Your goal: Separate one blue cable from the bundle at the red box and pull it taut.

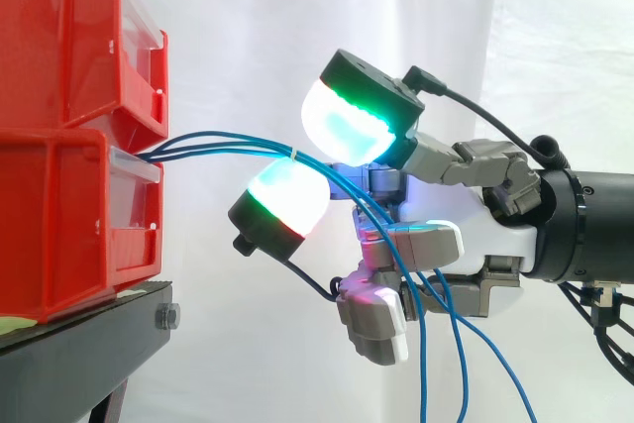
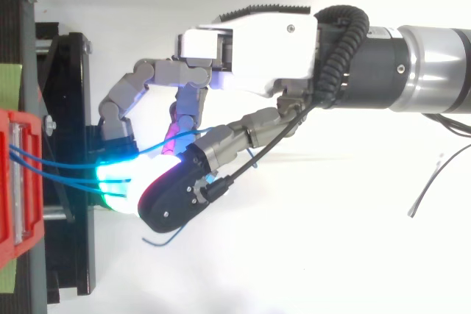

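The robot hand (image 1: 474, 227) is narrowly closed, its fingers curled round a bundle of thin blue cables (image 1: 267, 149). The cables run right from glossy red plastic bins (image 1: 59, 215) stacked at left on a black metal stand (image 1: 89, 344). The step would go best by slipping one rounded glowing pad (image 1: 347, 124) between strands beside the small white tie (image 1: 294, 154), isolating one, then drawing it steadily rightward. The cables look smooth and springy, and hang slack beyond the hand.

You get a white curtain (image 1: 238, 37) behind, hanging in soft folds, evenly and brightly lit. Black stand (image 1: 79, 344) at lower left, one bolt (image 1: 166, 317) on its edge. From above, white ground (image 2: 309, 270).
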